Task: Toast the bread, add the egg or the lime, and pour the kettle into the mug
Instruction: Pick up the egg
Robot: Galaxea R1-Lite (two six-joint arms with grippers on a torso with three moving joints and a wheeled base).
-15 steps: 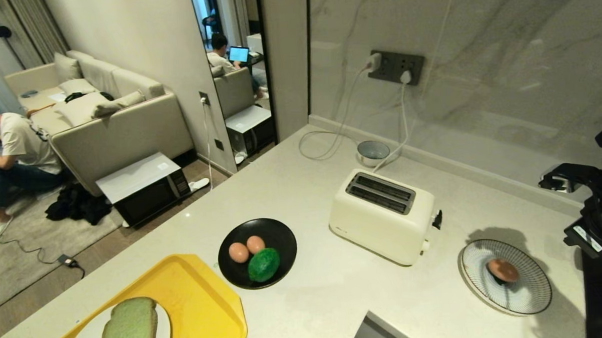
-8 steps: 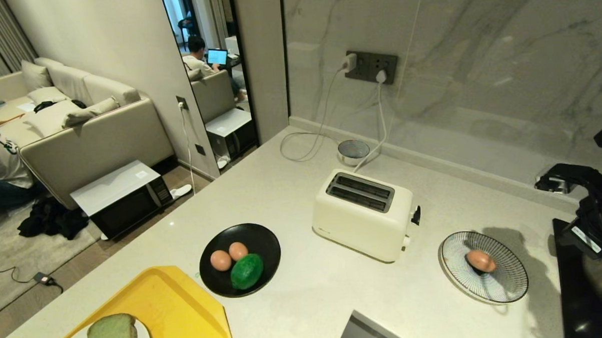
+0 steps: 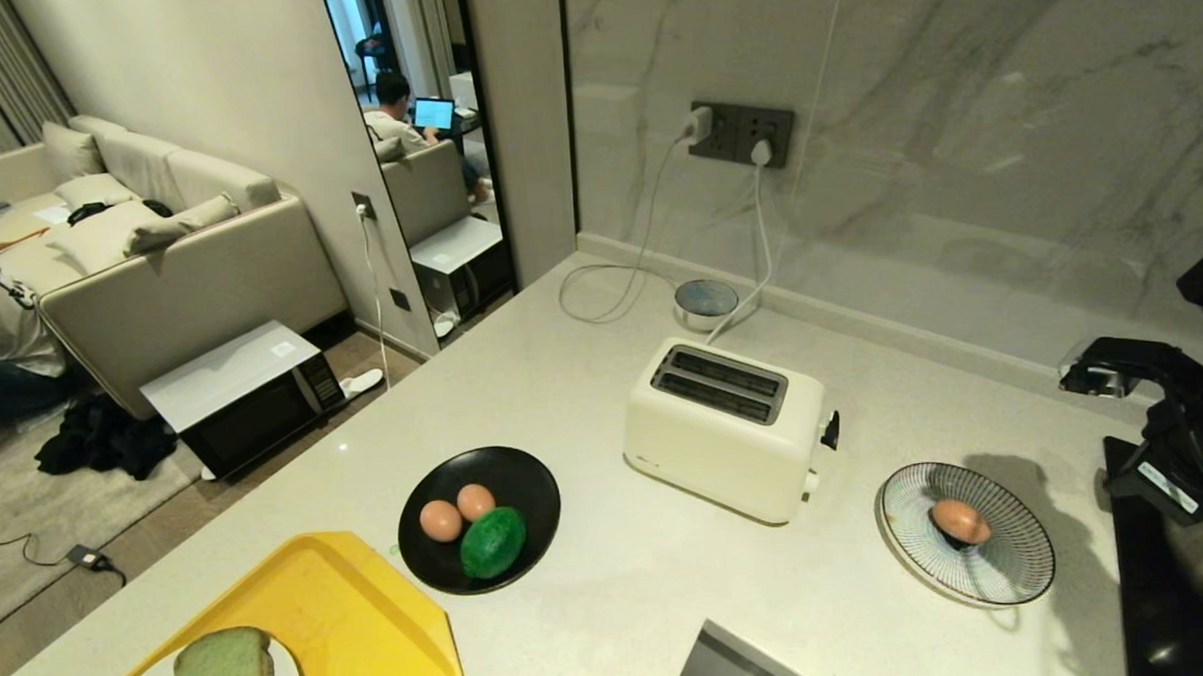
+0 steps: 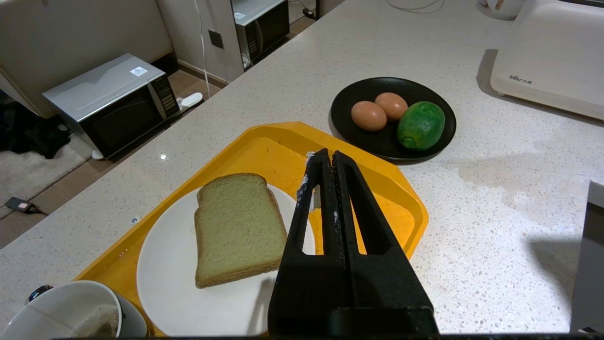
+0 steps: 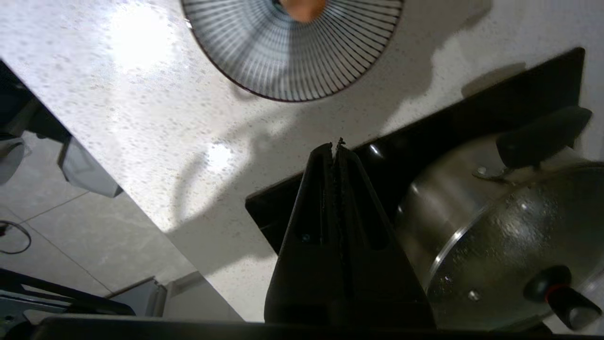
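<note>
Jaws clenched, both empty: left gripper (image 4: 325,158) above bread (image 4: 237,227) on white plate (image 4: 174,283), right gripper (image 5: 336,146) near striped plate (image 3: 1010,569) holding one egg (image 3: 959,521). Toasting step likely not begun. Next: open right gripper, reach down to egg on striped plate.

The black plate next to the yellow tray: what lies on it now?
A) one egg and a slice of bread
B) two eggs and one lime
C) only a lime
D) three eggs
B: the black plate carries two eggs side by side and one green lime beside them; the bread lies on the white plate in the tray.
</note>
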